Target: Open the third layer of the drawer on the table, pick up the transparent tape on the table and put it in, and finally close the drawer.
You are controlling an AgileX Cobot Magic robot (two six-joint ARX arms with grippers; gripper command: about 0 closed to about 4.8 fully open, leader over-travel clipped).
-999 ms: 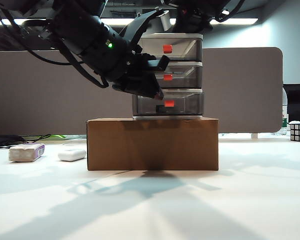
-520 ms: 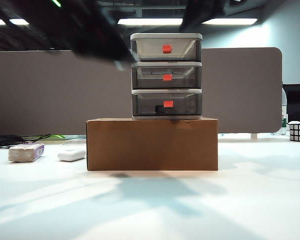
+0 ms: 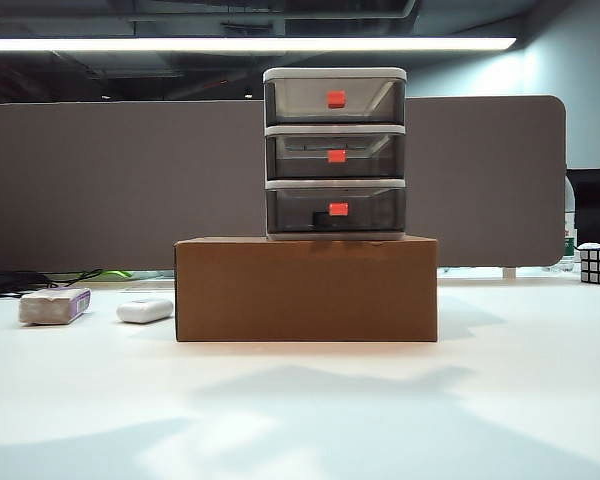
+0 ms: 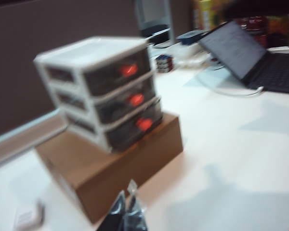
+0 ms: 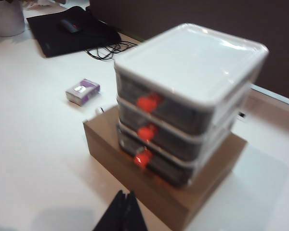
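2 claws, left (image 4: pixel 126 211) and right (image 5: pixel 123 211), pinched closed, empty, above white table (image 3: pixel 300 410); grey partition (image 3: pixel 120 180) behind.

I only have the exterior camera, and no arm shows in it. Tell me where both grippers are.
Observer: The left gripper shows in its wrist view, fingers pressed together, above the white table near the brown cardboard box.
Operator: Now the right one.
Observer: The right gripper is shut and empty, looking down on the three-tier grey cabinet with red handles.
Operator: Report anything outside my frame.
Observer: An open dark laptop sits on the table.
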